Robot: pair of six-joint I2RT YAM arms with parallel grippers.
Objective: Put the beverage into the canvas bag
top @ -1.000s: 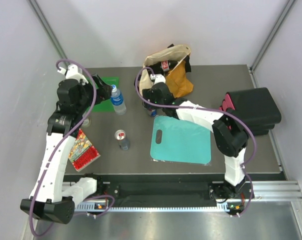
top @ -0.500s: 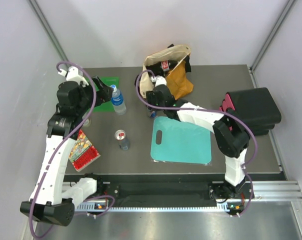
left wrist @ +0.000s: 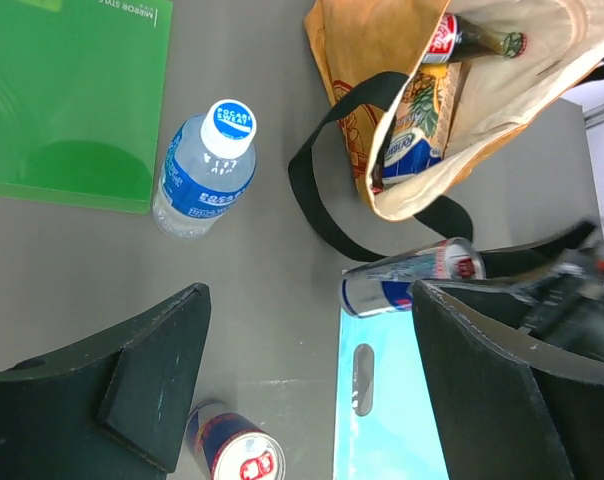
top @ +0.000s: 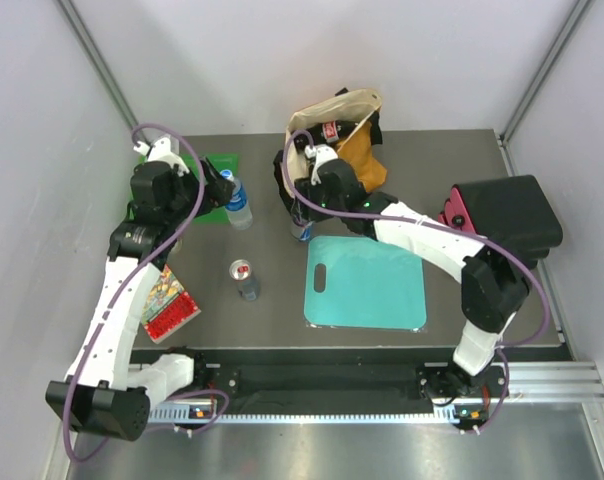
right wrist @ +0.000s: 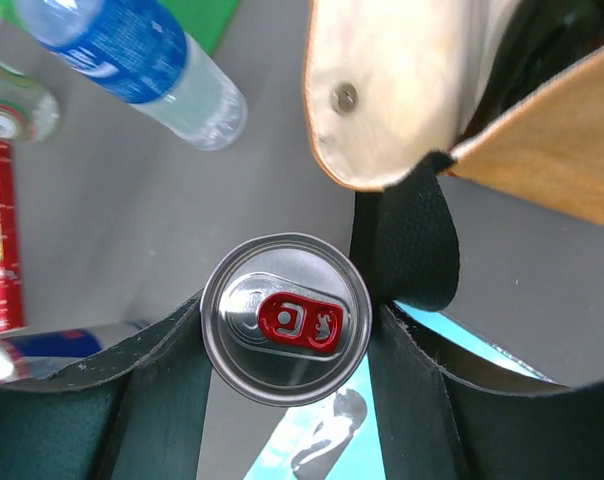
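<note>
My right gripper [top: 304, 212] is shut on a silver and blue energy drink can [right wrist: 286, 318], fingers on both of its sides. The can [top: 300, 231] sits just in front of the mustard-yellow canvas bag [top: 360, 160], next to its black strap [right wrist: 407, 245]. The bag's cream lining [right wrist: 402, 90] gapes open and holds a bottle and a packet [left wrist: 412, 140]. My left gripper [top: 195, 188] is open and empty above the table, near a water bottle [top: 236, 200]. A second can [top: 244, 278] stands at mid-table.
A teal cutting board [top: 365, 282] lies right of centre, under the held can's near side. A green mat [top: 214, 165] lies at the back left. A red snack packet [top: 165, 300] lies at the front left. A black case [top: 507, 220] stands at the right edge.
My right wrist has risen a little, now gripping the can. My left arm has moved a little down.
</note>
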